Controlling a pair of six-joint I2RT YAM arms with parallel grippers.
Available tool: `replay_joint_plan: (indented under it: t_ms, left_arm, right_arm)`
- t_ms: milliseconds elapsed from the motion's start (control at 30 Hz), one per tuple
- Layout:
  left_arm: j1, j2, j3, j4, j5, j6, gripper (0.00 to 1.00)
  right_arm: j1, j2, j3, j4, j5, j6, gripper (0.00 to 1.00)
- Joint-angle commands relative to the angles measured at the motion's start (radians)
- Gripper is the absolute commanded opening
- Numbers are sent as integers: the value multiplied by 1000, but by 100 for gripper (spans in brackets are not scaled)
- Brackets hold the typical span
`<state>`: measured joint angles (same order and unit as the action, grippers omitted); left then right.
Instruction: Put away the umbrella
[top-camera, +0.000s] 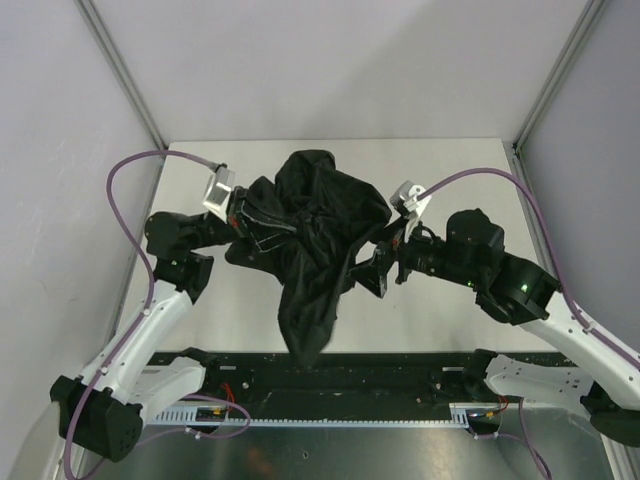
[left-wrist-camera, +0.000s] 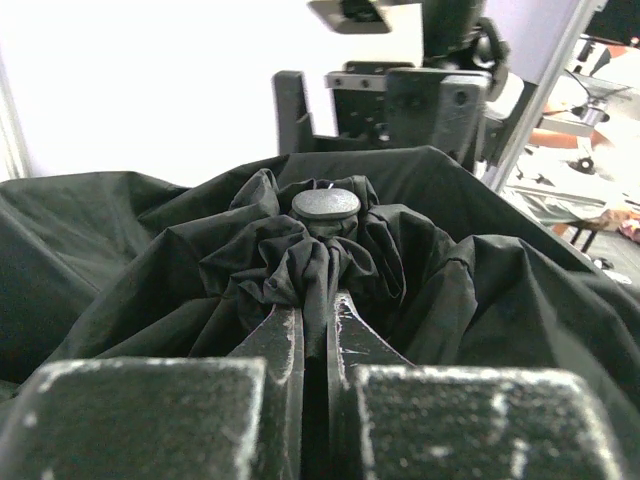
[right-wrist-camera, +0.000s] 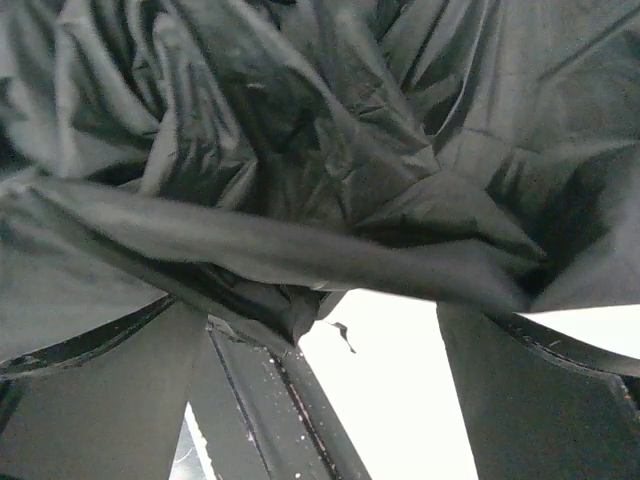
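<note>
A: Looking for the handle now. Can you see it?

B: No. The umbrella (top-camera: 315, 230) is a crumpled black heap over the middle of the table (top-camera: 430, 320), and its folds hide the handle, cord and tab. It hangs above the table. 1 round cap (left-wrist-camera: 325, 203) shows in the left wrist view. The thin lines at the heap's 9 o'clock are the left gripper's finger edges.

A: And the left gripper (left-wrist-camera: 330, 295)?

B: It is at 9 o'clock of the heap, fingers (left-wrist-camera: 285, 345) pressed together, pinching bunched fabric just under the cap.

A: The right gripper (top-camera: 373, 266)?

B: It is at 4 o'clock, spread wide and holding nothing. In its wrist view fabric drapes across both fingers (right-wrist-camera: 100, 400) and hides the tips.

A: Counts?

B: 1 umbrella, 2 grippers, and 1 tail of fabric drooping toward 6 o'clock.
</note>
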<state>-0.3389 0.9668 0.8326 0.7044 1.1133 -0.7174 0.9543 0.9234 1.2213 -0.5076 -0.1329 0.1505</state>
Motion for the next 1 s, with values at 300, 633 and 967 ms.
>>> replay_joint_plan:
  t_ms: [300, 633, 967]
  left_arm:
    - [-107, 2, 96, 72, 64, 30, 0]
    - [-146, 6, 88, 72, 68, 36, 0]
    - [-120, 2, 104, 72, 67, 37, 0]
  right_arm:
    - [-107, 15, -78, 357, -496, 22, 97]
    - [-19, 179, 27, 340, -333, 74, 89]
    - [-6, -58, 39, -26, -247, 19, 99]
